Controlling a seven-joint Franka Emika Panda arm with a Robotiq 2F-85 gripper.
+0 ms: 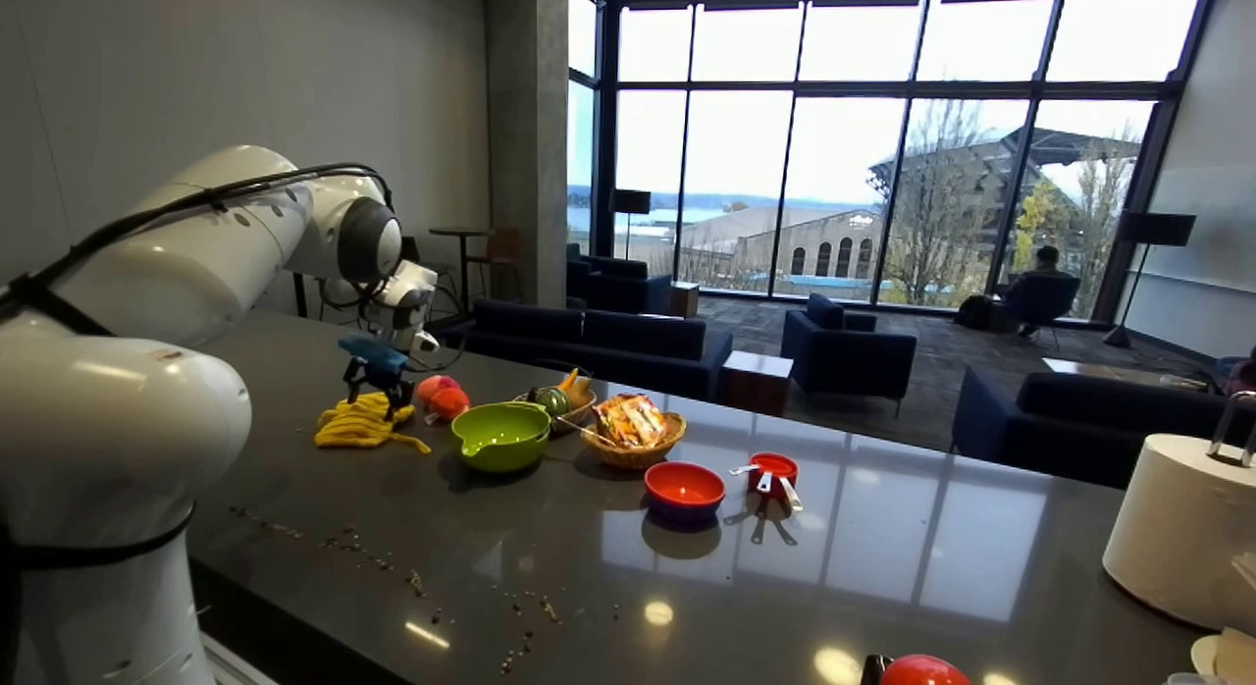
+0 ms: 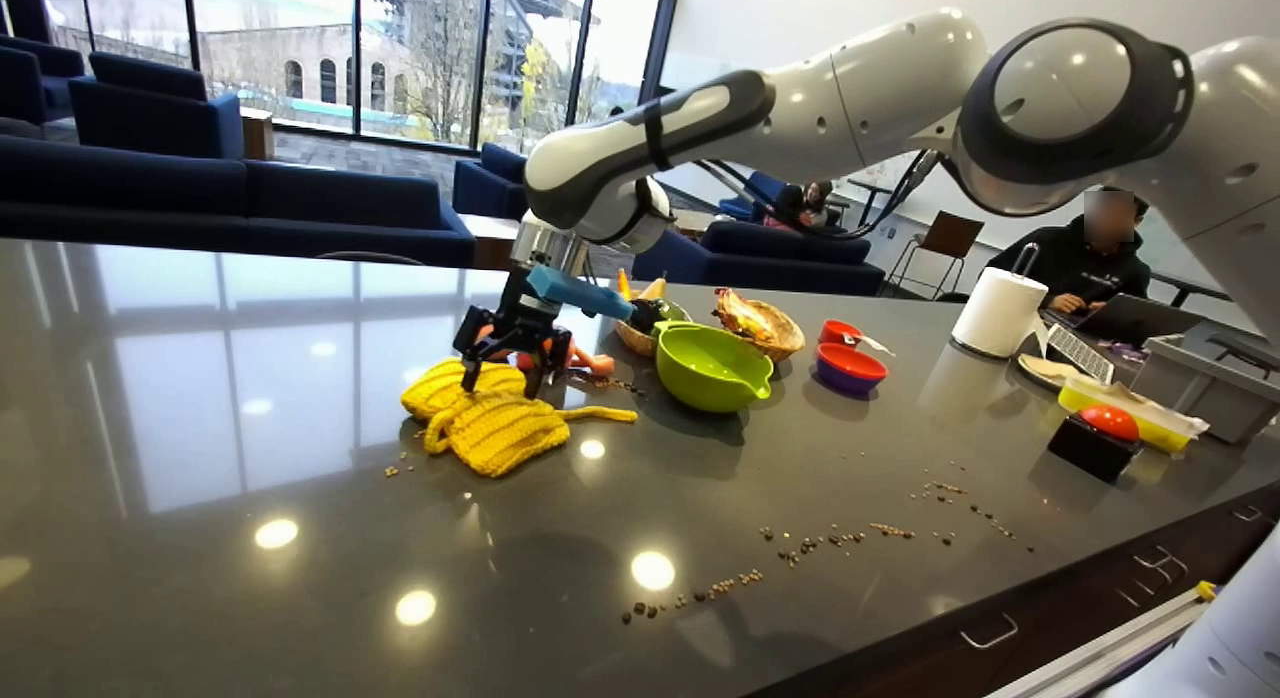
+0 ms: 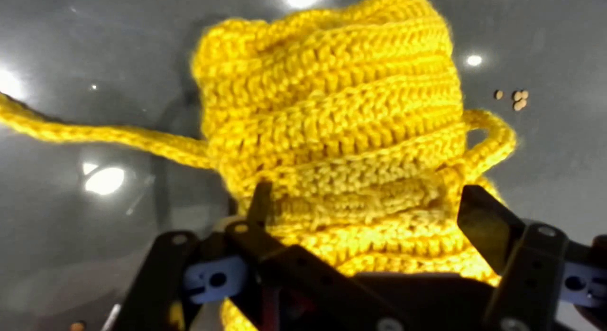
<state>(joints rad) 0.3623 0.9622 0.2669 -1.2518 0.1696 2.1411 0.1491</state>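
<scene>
Claw (image 2: 501, 386): released, jaws spread wide and pointing down, astride the cloth (image 2: 505, 433).
Fingers (image 3: 491, 226): one to each side of the cloth's narrowed middle; whether either tip presses the knit cannot be told.
Cloth: lying on the counter (image 2: 350, 578), at left in both exterior views, beneath the claw; yellow, chunky knit in parallel raised ribs, two lobes meeting at a cinched waist.
Cord (image 2: 605, 414): same yellow, rope-like, trailing right from the cloth in an exterior view.
Pink-orange object (image 1: 444, 397): rounded, just right of the cloth in an exterior view.
Green bowl (image 1: 500, 438): right of the cloth; smooth, glossy, with a pouring spout.
Gourd basket (image 2: 634, 340): beyond the green bowl; holds a rounded green piece and pointed orange-yellow ones.
Packet basket (image 1: 636, 457): shallow, woven, to the right of the green bowl; holds a shiny orange-and-white bundle, details unclear.
Red bowl (image 1: 684, 486): right of the packet basket; red within, purple without, mirrored in the polished counter.
Cups (image 1: 773, 462): red, beside the red bowl, metal handles splayed outward.
Grains (image 2: 890, 529): dark and tan, strewn in broken lines along the near counter.
Paper roll (image 2: 1000, 311): white upright cylinder, at right.
</scene>
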